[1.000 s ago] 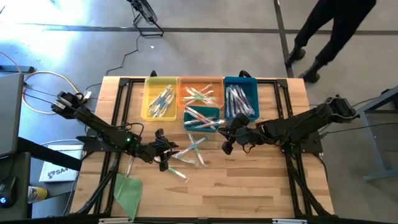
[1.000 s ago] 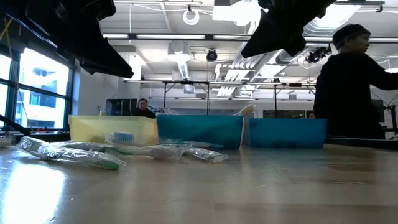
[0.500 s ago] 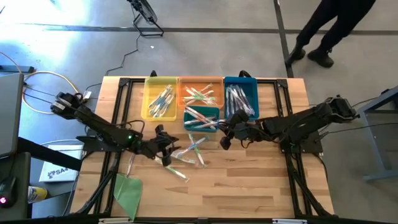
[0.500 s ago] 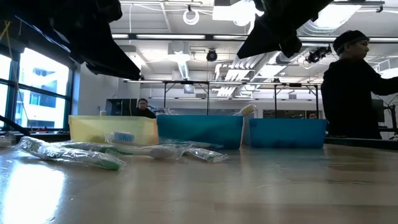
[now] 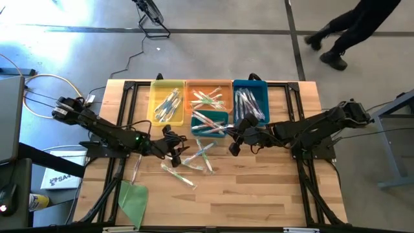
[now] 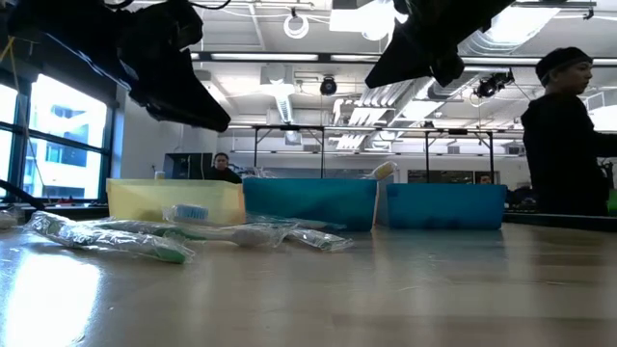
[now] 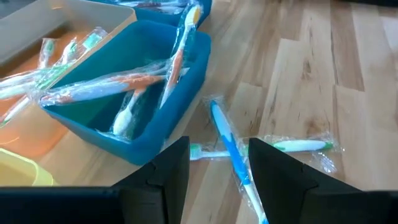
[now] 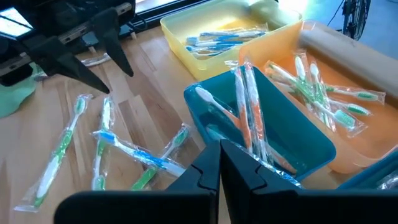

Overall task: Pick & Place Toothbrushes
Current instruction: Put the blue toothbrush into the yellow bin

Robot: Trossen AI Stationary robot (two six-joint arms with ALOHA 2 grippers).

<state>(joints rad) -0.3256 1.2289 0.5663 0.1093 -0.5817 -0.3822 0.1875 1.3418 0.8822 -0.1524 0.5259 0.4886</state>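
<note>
Several wrapped toothbrushes [image 5: 196,159] lie loose on the wooden table, among them a blue one [image 7: 230,149] and a green one [image 7: 298,146]. My left gripper [image 5: 176,147] hovers open above them with nothing between its fingers [image 7: 168,177]; the blue one lies just ahead of the gap. My right gripper [image 5: 234,144] hangs shut and empty [image 8: 221,165] in the air by the small teal bin [image 8: 273,134], which holds orange-handled toothbrushes. More toothbrushes fill the yellow [image 5: 166,102], orange [image 5: 208,96] and blue [image 5: 251,100] bins.
The bins stand in a row along the table's far edge, the small teal bin [image 5: 210,122] in front of them. A flat green sheet [image 5: 132,197] lies at the near left corner. A person [image 6: 569,135] walks beyond the table's far right.
My left gripper has swung toward the table's far edge, nearer the small teal bin, staying above the loose toothbrushes. The toothbrushes on the table have not moved. The person beyond the table has walked on toward the right.
</note>
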